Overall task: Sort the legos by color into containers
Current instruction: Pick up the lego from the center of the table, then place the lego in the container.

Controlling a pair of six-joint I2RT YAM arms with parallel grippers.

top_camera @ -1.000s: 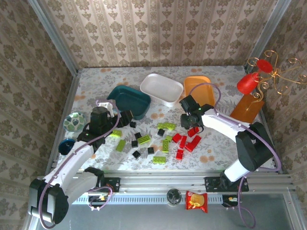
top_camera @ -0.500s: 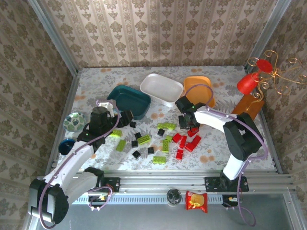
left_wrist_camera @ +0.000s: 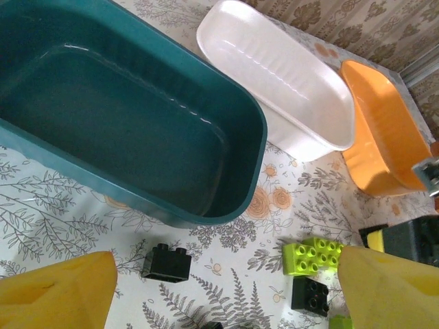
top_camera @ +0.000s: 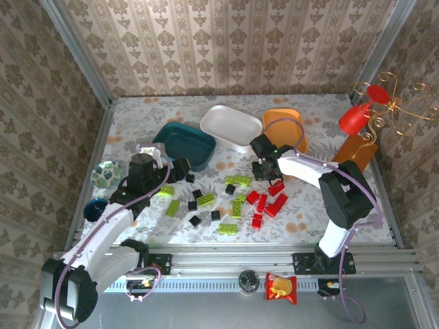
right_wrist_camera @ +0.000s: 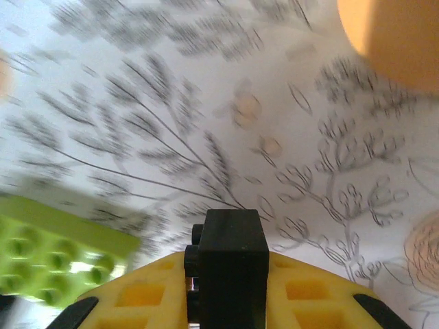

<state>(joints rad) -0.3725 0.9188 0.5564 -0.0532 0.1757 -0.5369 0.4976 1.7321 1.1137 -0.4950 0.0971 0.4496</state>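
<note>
Tabletop: legos lie loose at its middle.
Teal tray, white tray and orange tray stand in a far row, interiors bare. Left pincer: fingers apart, near teal tray. Right pincer: clamped on black cube.

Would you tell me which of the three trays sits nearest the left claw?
The dark teal tray, just ahead of the left claw; the white tray and orange tray lie farther right.
</note>
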